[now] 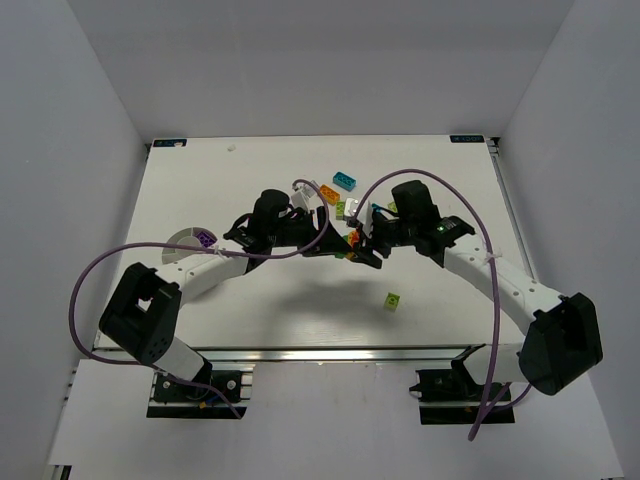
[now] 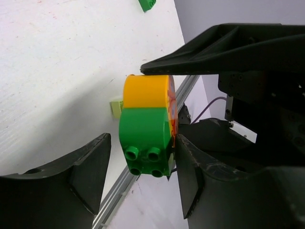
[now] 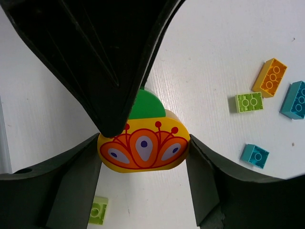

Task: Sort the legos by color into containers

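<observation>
A yellow rounded brick with an orange peacock print (image 3: 143, 148), joined to a green studded brick (image 2: 145, 136), hangs above the table centre (image 1: 352, 240). My right gripper (image 3: 143, 150) is shut on the yellow brick's two sides. My left gripper (image 2: 143, 155) is open around the green brick: its right finger (image 2: 195, 176) touches the brick and its left finger stands a little apart. The two grippers meet in the top view, left (image 1: 335, 243) and right (image 1: 366, 246). The white bowl (image 1: 178, 245) sits at the left with a purple brick (image 1: 205, 238) in it.
Loose bricks lie behind the grippers: cyan (image 1: 345, 180), orange (image 1: 329, 197), lime (image 1: 342, 209) and a small cyan one (image 3: 254, 155). One lime brick (image 1: 393, 300) lies nearer the front edge. A dark green brick (image 2: 147, 4) shows in the left wrist view.
</observation>
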